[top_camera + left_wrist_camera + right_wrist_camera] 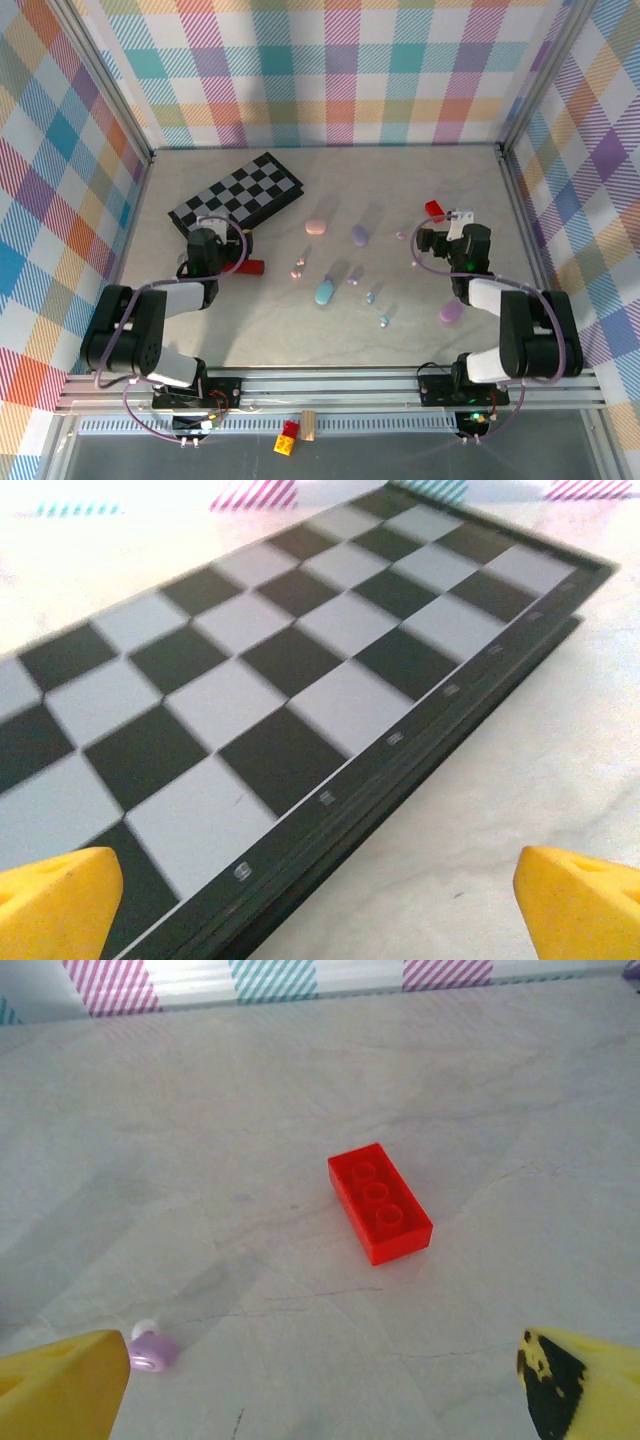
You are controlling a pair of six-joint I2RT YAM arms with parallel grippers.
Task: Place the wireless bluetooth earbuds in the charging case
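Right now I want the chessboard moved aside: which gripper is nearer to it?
Left. The left gripper hangs open at the near edge of the chessboard; the right gripper, also open, is far off to the right by the red block.

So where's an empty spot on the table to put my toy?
Bare table lies along the back wall, between the chessboard and the red block, and near the front edge below the teal case. The middle is crowded with cases and tiny earbuds.
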